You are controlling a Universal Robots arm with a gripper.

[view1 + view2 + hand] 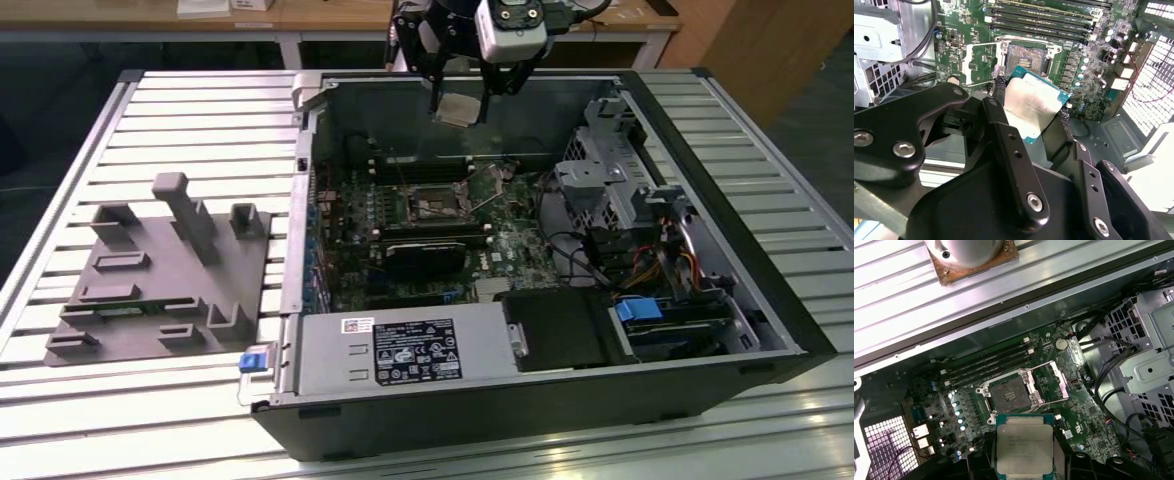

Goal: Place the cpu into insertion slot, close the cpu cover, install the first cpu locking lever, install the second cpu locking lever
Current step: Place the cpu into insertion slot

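Observation:
My gripper [461, 103] hangs above the back of the open computer case, shut on the cpu [459, 110]. The cpu [1024, 444] is a flat square chip with a silvery top and green edge, pinched by its sides between black fingers [999, 116]. In the second wrist view it [1032, 106] hovers tilted, well above the board. Below lies the insertion slot [1008, 395], an open square socket [1029, 59] with nothing in it. The cpu cover [1050, 381] is a thin metal frame swung open beside the socket [434, 207].
Memory slots [989, 365] run along one side of the socket. A metal drive cage and cables [607, 185] fill the case at the exterior view's right, and a power supply [400, 350] sits at the front. A grey parts fixture [160, 270] lies on the slatted table.

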